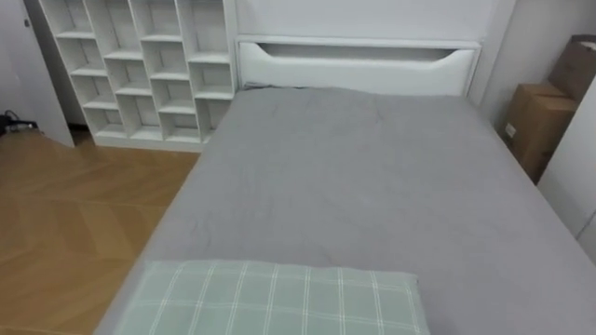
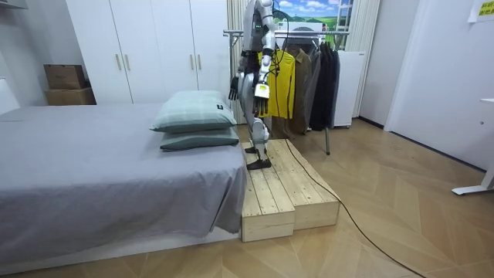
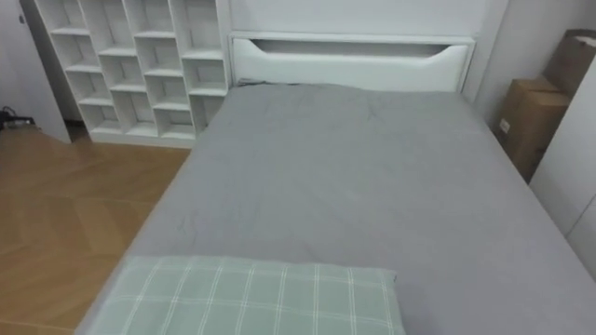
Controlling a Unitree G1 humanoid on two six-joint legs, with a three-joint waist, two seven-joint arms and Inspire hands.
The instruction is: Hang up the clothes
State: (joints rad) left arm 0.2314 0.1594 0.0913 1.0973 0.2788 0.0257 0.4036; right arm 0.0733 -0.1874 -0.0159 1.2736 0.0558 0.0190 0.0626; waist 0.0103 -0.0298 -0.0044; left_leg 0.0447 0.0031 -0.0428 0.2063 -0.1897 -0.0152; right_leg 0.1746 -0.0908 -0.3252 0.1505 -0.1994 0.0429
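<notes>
In the room view I stand on a low wooden platform [image 2: 282,197] at the pillow end of the bed, facing the bed. Behind me a clothes rack [image 2: 309,35] holds a yellow garment [image 2: 283,81] and several dark garments [image 2: 324,81]. My left hand [image 2: 262,87] hangs at my side, close to the yellow garment; whether it touches the garment I cannot tell. My right hand [image 2: 233,86] hangs low in front of my body, over the bed's edge.
The grey bed [image 1: 354,177] stretches ahead to a white headboard [image 1: 358,65]. A green checked pillow [image 1: 279,298] lies right below me. White cube shelves [image 1: 149,65] stand far left, cardboard boxes [image 1: 535,121] far right. White wardrobes [image 2: 154,46] line the wall.
</notes>
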